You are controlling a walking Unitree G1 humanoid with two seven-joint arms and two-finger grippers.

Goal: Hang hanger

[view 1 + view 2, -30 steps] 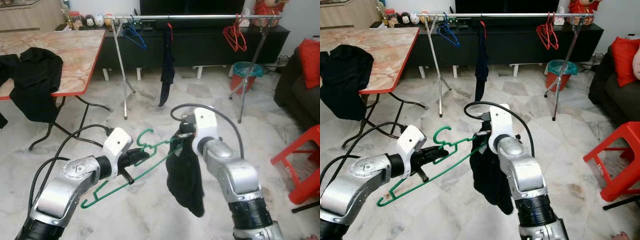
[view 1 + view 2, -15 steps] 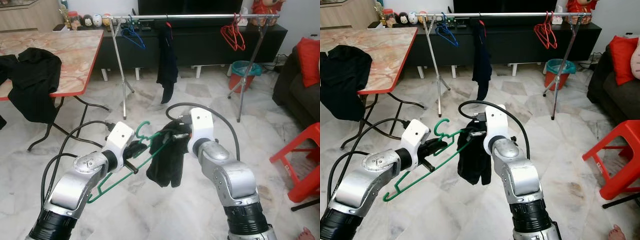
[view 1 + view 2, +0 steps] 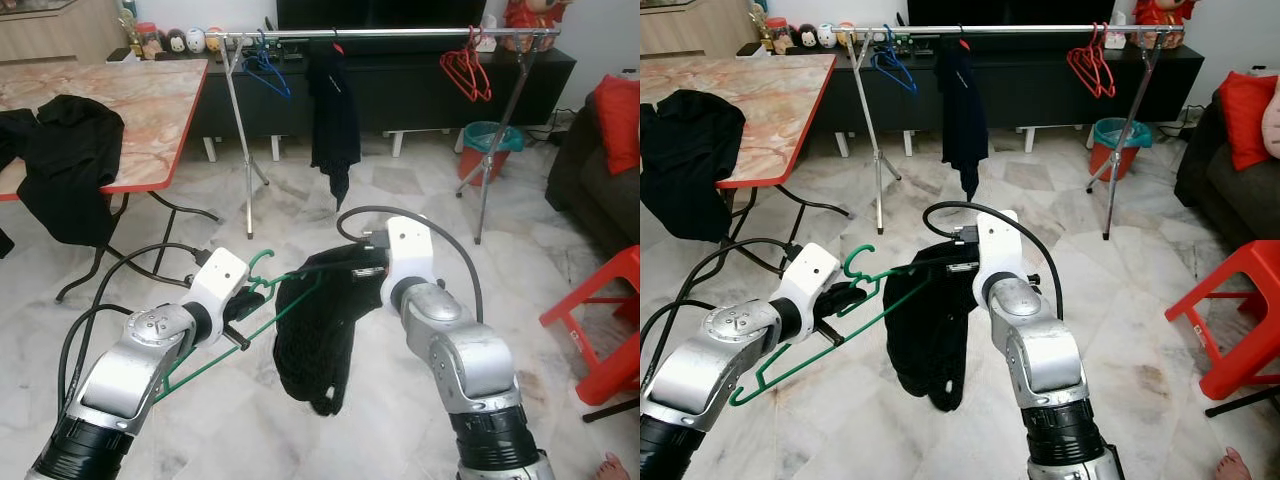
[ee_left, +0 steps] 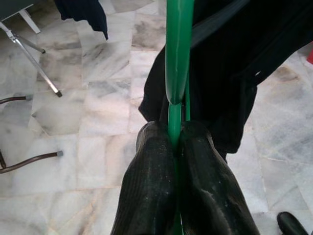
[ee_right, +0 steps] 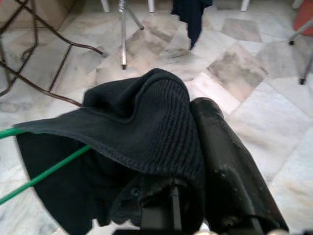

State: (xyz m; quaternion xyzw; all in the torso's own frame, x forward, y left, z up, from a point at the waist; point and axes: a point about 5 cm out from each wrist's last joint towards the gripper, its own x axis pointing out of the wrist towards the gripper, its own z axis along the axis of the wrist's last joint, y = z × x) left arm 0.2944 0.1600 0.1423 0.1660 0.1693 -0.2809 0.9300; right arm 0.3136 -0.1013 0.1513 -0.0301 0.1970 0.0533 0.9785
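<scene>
My left gripper [image 3: 248,300] is shut on the neck of a green wire hanger [image 4: 178,58], just below its hook [image 3: 262,268]. The hanger slants down toward my left arm. A black knit garment [image 3: 315,330] is draped over the hanger's far arm and hangs down in front of me. My right gripper [image 3: 357,266] is shut on the garment's top edge, and the cloth covers one finger [image 5: 230,161] partly. The metal clothes rail [image 3: 400,33] stands at the back of the room, well beyond both grippers.
On the rail hang blue hangers [image 3: 265,68], a dark garment [image 3: 333,110] and red hangers [image 3: 468,68]. A marble-topped table [image 3: 120,95] with black clothes [image 3: 65,165] stands at the left. A red stool [image 3: 600,310], a bin [image 3: 488,145] and a sofa are at the right.
The garment has spread wider along the hanger arm and now hangs lower. My left gripper with the hanger has drawn back to the left, away from the right gripper.
</scene>
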